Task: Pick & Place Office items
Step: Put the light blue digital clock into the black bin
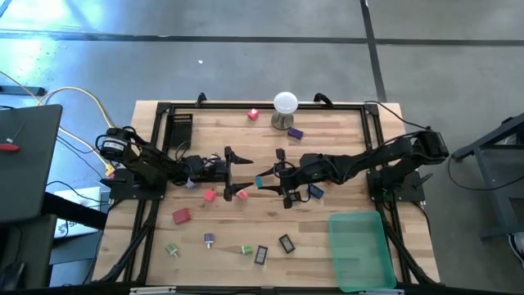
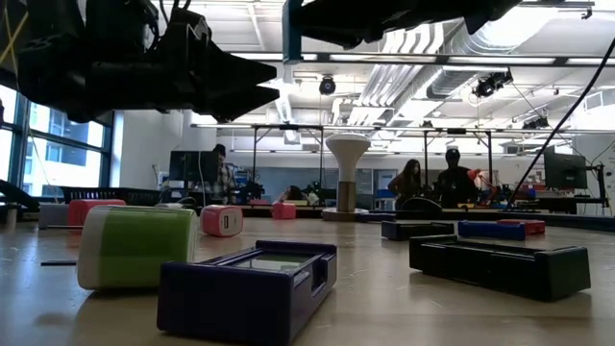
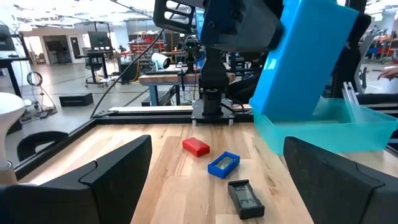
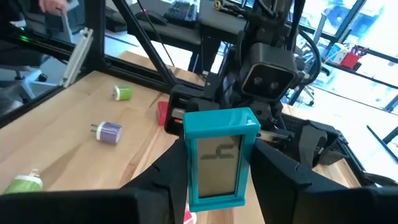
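Your right claw (image 4: 214, 186) is clamped on the flat teal plastic rectangular case (image 4: 217, 158), upright between its fingers, directly facing your spread-open, empty left claw (image 1: 233, 172), so the right arm carries it.

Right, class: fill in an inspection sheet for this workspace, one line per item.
Surface: wooden table inside a black frame.
Job's things: small pieces scattered on the wood, among them a red block, a purple plug and a black case; a teal case is held up in the air.
Clutter: white ball on a stand at the far edge; green tray near the right arm.
Grippers: left gripper jaws open, holding nothing; right gripper shut on the teal case, facing it mid-table.
Cables: yellow and white cables beyond the table's left side.
Surroundings: grey floor; people in the room behind.
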### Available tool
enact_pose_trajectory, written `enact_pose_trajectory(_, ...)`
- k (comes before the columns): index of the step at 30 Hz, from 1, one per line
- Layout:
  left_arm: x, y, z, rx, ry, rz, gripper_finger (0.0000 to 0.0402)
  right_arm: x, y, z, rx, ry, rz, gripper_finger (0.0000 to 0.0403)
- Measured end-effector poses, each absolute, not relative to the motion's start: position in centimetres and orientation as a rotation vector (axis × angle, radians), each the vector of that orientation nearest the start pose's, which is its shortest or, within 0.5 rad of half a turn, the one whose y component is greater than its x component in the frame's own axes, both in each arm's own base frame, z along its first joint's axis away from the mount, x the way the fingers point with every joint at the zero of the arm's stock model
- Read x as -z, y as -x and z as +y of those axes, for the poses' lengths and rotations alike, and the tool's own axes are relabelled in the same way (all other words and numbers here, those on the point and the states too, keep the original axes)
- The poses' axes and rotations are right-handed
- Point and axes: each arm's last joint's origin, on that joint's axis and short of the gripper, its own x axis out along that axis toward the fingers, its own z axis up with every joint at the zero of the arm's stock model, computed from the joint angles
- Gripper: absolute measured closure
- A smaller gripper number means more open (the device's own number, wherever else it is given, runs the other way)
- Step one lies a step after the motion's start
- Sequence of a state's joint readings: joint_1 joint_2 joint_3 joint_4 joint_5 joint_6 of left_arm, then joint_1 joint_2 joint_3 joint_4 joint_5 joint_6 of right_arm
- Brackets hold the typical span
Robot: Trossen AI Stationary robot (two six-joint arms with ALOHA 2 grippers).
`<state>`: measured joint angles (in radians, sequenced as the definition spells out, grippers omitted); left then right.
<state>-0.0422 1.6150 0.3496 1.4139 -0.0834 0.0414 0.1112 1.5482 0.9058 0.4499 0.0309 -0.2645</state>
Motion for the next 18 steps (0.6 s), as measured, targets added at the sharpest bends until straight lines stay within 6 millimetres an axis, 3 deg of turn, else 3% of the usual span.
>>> enact_pose_trajectory(18,-18.5,-27.3,-0.8,-0.082,-0.117,-0.223,0.0046,-25.2,-34.0,2.2,0.006,0.307,0.176,0.0270)
